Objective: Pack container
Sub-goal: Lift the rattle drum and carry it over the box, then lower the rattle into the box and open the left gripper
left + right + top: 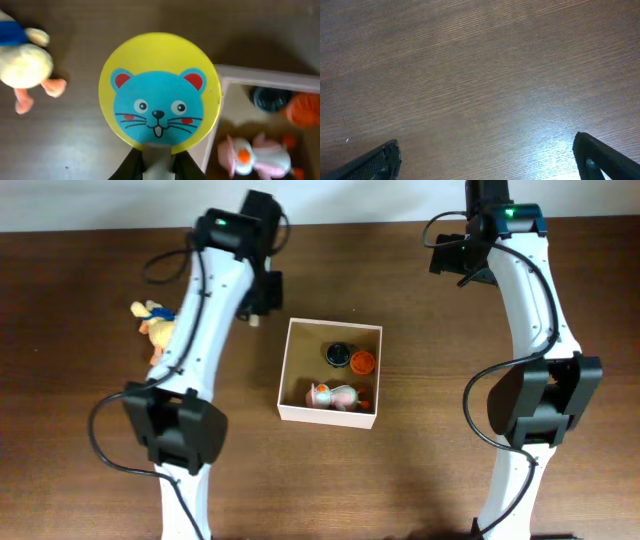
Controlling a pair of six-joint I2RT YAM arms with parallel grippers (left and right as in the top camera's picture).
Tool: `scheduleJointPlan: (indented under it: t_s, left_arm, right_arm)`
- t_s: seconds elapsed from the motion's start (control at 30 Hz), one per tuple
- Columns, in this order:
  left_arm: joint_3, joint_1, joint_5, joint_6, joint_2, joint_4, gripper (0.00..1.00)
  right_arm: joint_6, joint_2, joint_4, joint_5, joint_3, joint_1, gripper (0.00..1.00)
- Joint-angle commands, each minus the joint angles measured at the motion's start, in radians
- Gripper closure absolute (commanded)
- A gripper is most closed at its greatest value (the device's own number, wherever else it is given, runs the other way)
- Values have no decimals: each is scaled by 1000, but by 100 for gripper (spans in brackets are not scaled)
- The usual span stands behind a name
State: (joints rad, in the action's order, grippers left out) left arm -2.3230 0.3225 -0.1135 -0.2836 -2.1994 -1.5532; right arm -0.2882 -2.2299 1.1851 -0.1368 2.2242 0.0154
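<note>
The container point(291, 368) is a square shallow box with white walls and a tan inside, in the middle of the table. It holds a black round piece point(338, 354), an orange piece point(362, 362) and a pink and white duck toy point(335, 396). My left gripper point(159, 164) is shut on the pale handle of a yellow round paddle with a blue mouse face point(160, 92). The paddle hangs just left of the container's wall point(260, 77). My right gripper point(490, 160) stands open over bare wood, far right of the box.
A yellow and white plush duck point(155, 326) lies on the table left of the left arm, and in the left wrist view the plush duck point(25, 60) is at the upper left. The dark wooden table point(480, 75) ends at a pale back edge.
</note>
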Motion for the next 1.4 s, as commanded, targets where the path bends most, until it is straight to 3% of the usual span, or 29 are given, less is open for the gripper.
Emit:
scheduleJointPlan:
  t_s: [0.0, 0.4, 0.87, 1.37]
  left_arm:
    - [-20, 50, -22, 8, -1, -61, 86]
    - [-20, 214, -23, -53, -2, -123, 87]
    - [-13, 238, 69, -90, -119, -18, 92]
    - [-13, 259, -6, -90, -158, -14, 92]
  right_arm:
    - [-9, -4, 0, -2, -5, -3, 1]
    - [-9, -4, 0, -2, -5, -3, 1]
    - [-9, -4, 0, -2, -5, -3, 1]
    - [-9, -4, 0, -2, -5, -3, 1]
